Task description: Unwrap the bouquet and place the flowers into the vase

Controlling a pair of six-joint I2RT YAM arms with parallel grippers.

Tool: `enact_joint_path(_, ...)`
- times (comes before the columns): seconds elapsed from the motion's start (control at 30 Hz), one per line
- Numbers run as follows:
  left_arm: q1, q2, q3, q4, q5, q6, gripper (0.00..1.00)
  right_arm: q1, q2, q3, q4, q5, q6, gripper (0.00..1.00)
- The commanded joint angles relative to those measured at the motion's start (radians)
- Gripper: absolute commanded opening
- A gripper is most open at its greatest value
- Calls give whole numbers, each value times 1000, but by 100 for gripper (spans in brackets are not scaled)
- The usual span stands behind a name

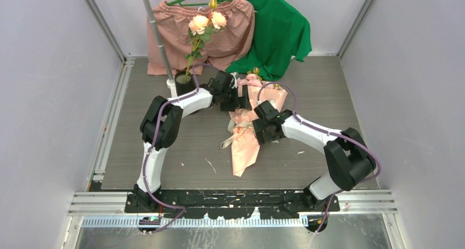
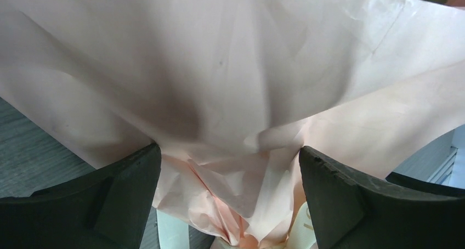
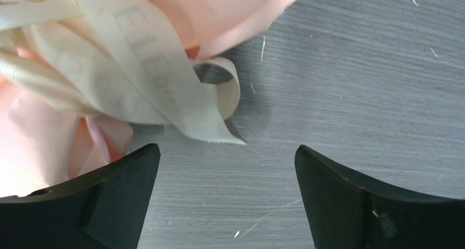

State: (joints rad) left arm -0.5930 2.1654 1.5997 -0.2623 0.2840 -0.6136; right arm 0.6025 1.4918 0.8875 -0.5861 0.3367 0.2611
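Salmon-paper bouquet [image 1: 245, 145] flat on counter [image 1: 197, 145], long axis near-to-far, blooms far. Cream ribbon bow [image 3: 137, 68] just ahead-left of right end effector [image 3: 226, 150]: wide open, empty. Left end effector [image 2: 227, 150] wide open, straddling paper [image 2: 230, 68], unclamped. Right nearer bow.

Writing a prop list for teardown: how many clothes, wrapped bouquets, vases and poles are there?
Clothes: 2, shorts and shirt
Wrapped bouquets: 1
Vases: 1
Poles: 1
Total: 5

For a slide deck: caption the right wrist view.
Open right tool poised near the cream ribbon tying the bouquet, grey table beneath.
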Motion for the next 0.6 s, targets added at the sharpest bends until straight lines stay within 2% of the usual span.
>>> enact_joint_path(0.0,7,9,18,1,11,12,97,-20,60,77,42,21,-75,98)
enact_joint_path(0.17,16,0,8,-1,13,20,97,-51,92,88,68,6,-108,94)
enact_joint_path(0.3,24,1,0,5,18,17,97,-70,96,76,97,-39,-100,79)
enact_joint_path(0.37,26,4,0,6,25,15,97,-71,96,77,95,-50,-95,55)
enact_joint_path(0.57,32,-1,-7,5,21,15,97,-70,51,67,80,-74,-73,19)
